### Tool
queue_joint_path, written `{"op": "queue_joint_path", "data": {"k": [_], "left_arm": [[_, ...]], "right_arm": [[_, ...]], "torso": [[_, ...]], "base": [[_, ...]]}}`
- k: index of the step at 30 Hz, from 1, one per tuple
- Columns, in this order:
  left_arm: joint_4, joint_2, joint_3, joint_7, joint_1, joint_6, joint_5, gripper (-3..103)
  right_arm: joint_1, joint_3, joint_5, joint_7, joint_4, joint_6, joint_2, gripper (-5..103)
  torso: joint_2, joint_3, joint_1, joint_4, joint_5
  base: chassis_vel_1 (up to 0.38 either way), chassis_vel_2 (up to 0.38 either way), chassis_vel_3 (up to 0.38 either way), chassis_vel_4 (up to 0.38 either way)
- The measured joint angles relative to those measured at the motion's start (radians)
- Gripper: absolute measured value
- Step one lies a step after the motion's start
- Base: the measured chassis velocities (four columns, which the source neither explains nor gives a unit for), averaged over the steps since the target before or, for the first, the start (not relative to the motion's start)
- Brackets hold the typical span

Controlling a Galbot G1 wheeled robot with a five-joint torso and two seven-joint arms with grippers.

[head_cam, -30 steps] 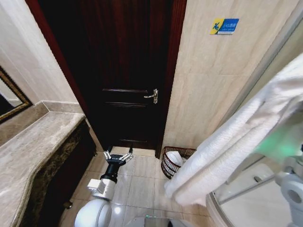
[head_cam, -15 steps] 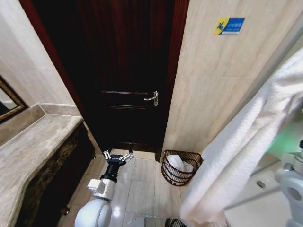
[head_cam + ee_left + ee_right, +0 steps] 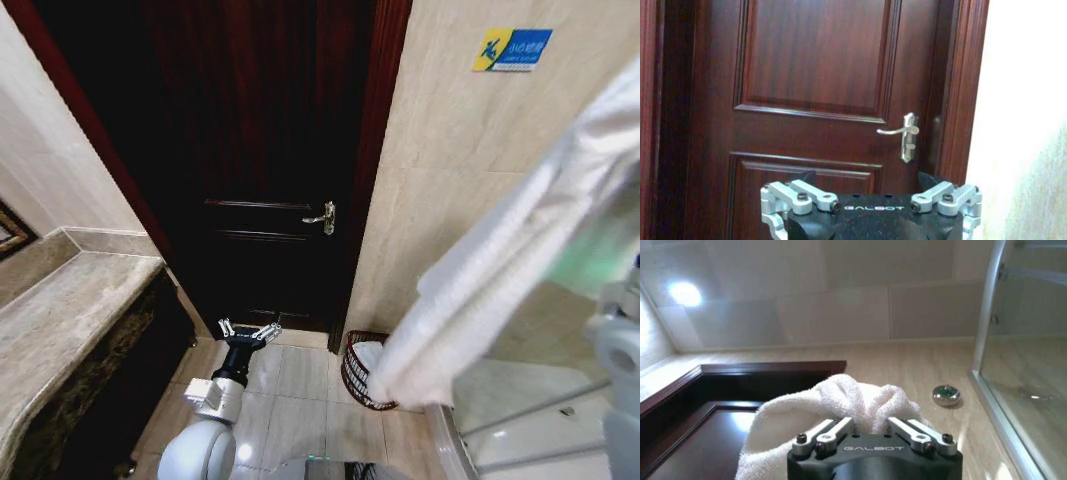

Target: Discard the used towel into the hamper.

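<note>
Right gripper [image 3: 863, 427] is clamped tight on the white towel [image 3: 840, 407], the fingers pinched close together with the terry cloth bunched up between and above them, a thick wad spilling out past the jaws. From the head view that towel [image 3: 500, 270] hangs as a long heavy drape across the right side, its lower end dangling just over the hamper [image 3: 360, 375], and it hides part of the rim. The hamper sits on the tiled floor against the beige wall, right beside the dark wooden door [image 3: 260, 150], with something white already lying inside it. Over on the other side, the left gripper [image 3: 249, 331] is held low in front of the door, fingers spread wide and nothing between them; the left wrist view shows the same splayed fingers [image 3: 800, 192] pointing at the door panel, with the silver door handle [image 3: 903, 132] up ahead. A stone countertop [image 3: 60, 320] runs along the left wall
</note>
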Motion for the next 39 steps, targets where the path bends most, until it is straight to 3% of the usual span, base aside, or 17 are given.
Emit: {"op": "queue_joint_path", "data": {"k": [10, 18, 25, 30, 35, 39], "left_arm": [[0.000, 0.000, 0.000, 0.000, 0.000, 0.000, 0.000, 100], [0.000, 0.000, 0.000, 0.000, 0.000, 0.000, 0.000, 100], [0.000, 0.000, 0.000, 0.000, 0.000, 0.000, 0.000, 100], [0.000, 0.000, 0.000, 0.000, 0.000, 0.000, 0.000, 100], [0.000, 0.000, 0.000, 0.000, 0.000, 0.000, 0.000, 100], [0.000, 0.000, 0.000, 0.000, 0.000, 0.000, 0.000, 100]], "right_arm": [[0.268, -0.162, -0.038, -0.005, -0.226, 0.045, -0.036, 9], [0.303, -0.234, -0.058, -0.043, -0.346, 0.131, 0.017, 9], [0.397, -0.284, -0.073, -0.061, -0.433, 0.207, 0.021, 9], [0.461, -0.315, -0.079, -0.062, -0.481, 0.223, 0.012, 9], [0.450, -0.310, -0.087, -0.075, -0.500, 0.233, 0.027, 9], [0.334, -0.285, -0.071, -0.133, -0.521, 0.259, 0.059, 9]], "torso": [[0.000, 0.000, 0.000, 0.0001, -0.0001], [0.000, 0.000, 0.000, -0.0002, 0.0006], [0.000, 0.000, 0.000, 0.0000, -0.0006], [0.000, 0.000, 0.000, 0.0001, -0.0002], [0.000, 0.000, 0.000, 0.0003, -0.0003], [0.000, 0.000, 0.000, -0.0001, 0.0004]], "base": [[0.000, 0.000, 0.000, 0.000], [0.000, 0.000, 0.000, 0.000], [0.000, 0.000, 0.000, 0.000], [0.000, 0.000, 0.000, 0.000], [0.000, 0.000, 0.000, 0.000], [0.000, 0.000, 0.000, 0.000]]}}
